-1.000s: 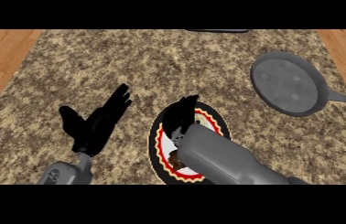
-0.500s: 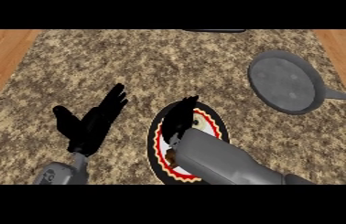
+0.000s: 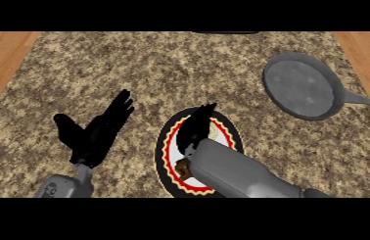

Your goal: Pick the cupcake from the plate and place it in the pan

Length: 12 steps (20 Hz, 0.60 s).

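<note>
A round plate (image 3: 168, 151) with a black rim and a red scalloped border lies on the counter at lower centre. My right hand (image 3: 194, 131) hovers over it with fingers straight and pointing away, hiding much of the plate. A brown piece of the cupcake (image 3: 183, 168) peeks out at the left side of my right wrist, and the rest of it is hidden. The grey pan (image 3: 300, 84) sits at the right, apart from the plate, its handle pointing right. My left hand (image 3: 96, 132) rests open to the left of the plate, fingers up.
The speckled stone counter (image 3: 145, 67) fills the view, with wooden strips at its left and right edges. A dark object (image 3: 227, 33) shows at the far edge, top centre.
My right hand has barely shifted over the plate. The left hand, plate and pan stay where they were.
</note>
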Each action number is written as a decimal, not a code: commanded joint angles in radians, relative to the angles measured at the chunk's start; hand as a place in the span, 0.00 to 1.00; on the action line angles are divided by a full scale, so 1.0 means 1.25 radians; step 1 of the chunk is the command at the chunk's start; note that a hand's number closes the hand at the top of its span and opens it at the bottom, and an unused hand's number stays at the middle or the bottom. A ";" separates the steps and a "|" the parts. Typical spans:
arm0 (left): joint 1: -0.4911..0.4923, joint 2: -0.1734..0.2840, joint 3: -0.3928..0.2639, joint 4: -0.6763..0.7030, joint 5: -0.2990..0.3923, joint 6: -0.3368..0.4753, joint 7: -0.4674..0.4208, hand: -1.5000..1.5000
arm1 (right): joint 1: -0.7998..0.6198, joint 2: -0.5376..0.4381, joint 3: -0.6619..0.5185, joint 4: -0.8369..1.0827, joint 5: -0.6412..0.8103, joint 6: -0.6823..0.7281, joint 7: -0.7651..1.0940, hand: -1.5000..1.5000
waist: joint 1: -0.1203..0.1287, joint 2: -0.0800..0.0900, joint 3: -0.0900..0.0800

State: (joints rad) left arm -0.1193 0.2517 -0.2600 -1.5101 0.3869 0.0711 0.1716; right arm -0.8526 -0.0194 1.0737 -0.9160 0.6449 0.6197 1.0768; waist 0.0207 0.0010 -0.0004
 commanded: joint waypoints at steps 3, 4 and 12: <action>0.003 0.011 0.027 -0.024 0.008 -0.016 0.025 0.50 | -0.006 0.015 -0.034 0.030 0.056 0.044 0.071 0.00 | -0.013 -0.002 0.000; 0.023 -0.020 -0.002 -0.007 -0.029 0.003 -0.014 0.50 | -0.002 0.015 -0.009 0.041 0.044 0.011 0.073 0.00 | -0.002 0.000 0.000; 0.073 -0.022 -0.010 -0.070 -0.043 -0.011 0.008 0.50 | -0.054 0.015 0.022 0.117 0.157 -0.021 -0.122 1.00 | 0.009 0.002 0.000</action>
State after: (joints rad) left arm -0.0705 0.2082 -0.2724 -1.5452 0.3314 0.0790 0.1658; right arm -0.8928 -0.0079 1.0759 -0.8098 0.8133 0.6285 0.9370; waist 0.0171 0.0019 0.0000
